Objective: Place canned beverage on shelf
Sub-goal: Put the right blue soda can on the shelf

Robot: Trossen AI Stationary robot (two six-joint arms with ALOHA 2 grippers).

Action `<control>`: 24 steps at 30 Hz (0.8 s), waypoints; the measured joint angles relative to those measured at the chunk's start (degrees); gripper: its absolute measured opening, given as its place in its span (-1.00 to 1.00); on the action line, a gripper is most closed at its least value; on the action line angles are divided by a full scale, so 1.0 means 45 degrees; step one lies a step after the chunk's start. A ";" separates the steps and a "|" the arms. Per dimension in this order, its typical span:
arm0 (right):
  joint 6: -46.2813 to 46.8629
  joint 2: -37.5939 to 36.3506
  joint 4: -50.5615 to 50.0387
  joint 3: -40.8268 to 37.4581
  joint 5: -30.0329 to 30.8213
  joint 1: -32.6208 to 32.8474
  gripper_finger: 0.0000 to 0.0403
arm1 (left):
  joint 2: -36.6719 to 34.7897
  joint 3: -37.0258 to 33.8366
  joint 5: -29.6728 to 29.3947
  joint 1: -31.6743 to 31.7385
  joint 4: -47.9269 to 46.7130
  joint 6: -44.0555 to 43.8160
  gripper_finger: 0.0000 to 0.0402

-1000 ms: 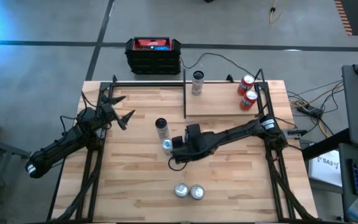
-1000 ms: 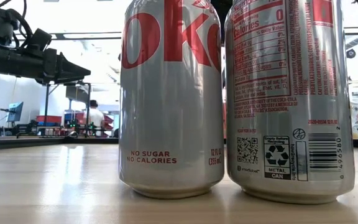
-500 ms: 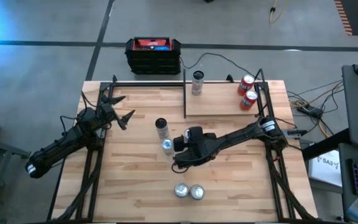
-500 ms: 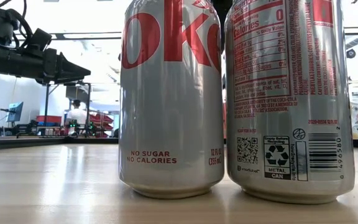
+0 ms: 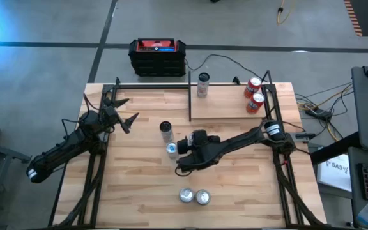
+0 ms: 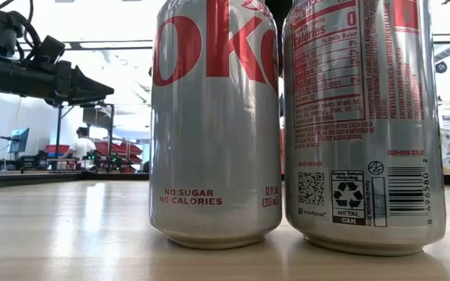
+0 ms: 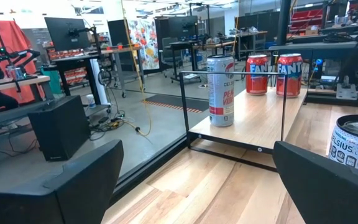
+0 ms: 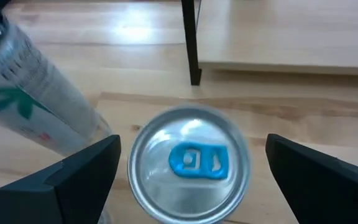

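Two silver cola cans (image 6: 216,125) stand side by side at the near edge of the butcher-block tabletop (image 5: 139,191), filling the low view; from above they show as a pair of round tops. Farther in, near the middle of the table, the right gripper (image 5: 177,148) hangs directly over a short can with a blue pull tab (image 8: 191,163), its dark fingers (image 8: 86,171) spread wide on either side of the can's top and not touching it. Just beside that can, a little farther back, stands a taller slim can (image 5: 165,131) with a dark top; in the right wrist view its pale body with green print leans across the corner. The right arm reaches in from the table's right side. On the left side of the table the left gripper (image 5: 123,114) waits above the wood, fingers (image 7: 79,180) wide apart and holding nothing, pointed toward the shelf. The shelf (image 5: 225,105), a small light board edged with thin black rods, sits at the far right of the tabletop. On it stand a tall slim white and red can (image 7: 220,90) near its left end and two red soda cans (image 5: 255,94) close together near its right end. Beyond the table's far edge a black and red case (image 5: 158,56) rests on the floor
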 joint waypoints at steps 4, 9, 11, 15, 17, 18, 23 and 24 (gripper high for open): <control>0.0100 0.0561 0.0019 -0.0005 0.0092 0.0001 0.92 | 0.0000 0.0000 -0.0004 -0.0002 0.0000 0.0000 0.98; 0.0587 0.0911 0.0000 -0.0010 0.0213 0.0001 0.92 | 0.0005 0.0000 0.0000 -0.0004 -0.0005 0.0000 0.98; 0.0867 0.0930 -0.0093 -0.0010 0.0228 -0.0005 0.92 | 0.0003 0.0000 -0.0002 0.0000 -0.0002 -0.0003 0.98; 0.1881 0.0953 -0.0527 -0.0010 0.0231 -0.0047 0.91 | 0.0000 0.0000 -0.0001 -0.0004 -0.0002 -0.0003 0.98; 0.2216 0.0974 -0.0619 -0.0010 0.0221 -0.0107 0.88 | 0.0005 0.0004 -0.0004 0.0000 0.0000 -0.0004 0.98; 0.2344 0.1000 -0.0612 -0.0010 0.0230 -0.0140 0.85 | 0.0000 0.0005 0.0000 -0.0004 -0.0005 0.0000 0.98; 0.2377 0.1006 -0.0563 -0.0010 0.0228 -0.0232 0.56 | 0.0004 0.0001 -0.0002 0.0000 0.0000 -0.0003 0.98; 0.2377 0.1006 -0.0559 -0.0010 0.0224 -0.0245 0.48 | 0.0003 0.0001 -0.0004 -0.0004 -0.0004 0.0000 0.98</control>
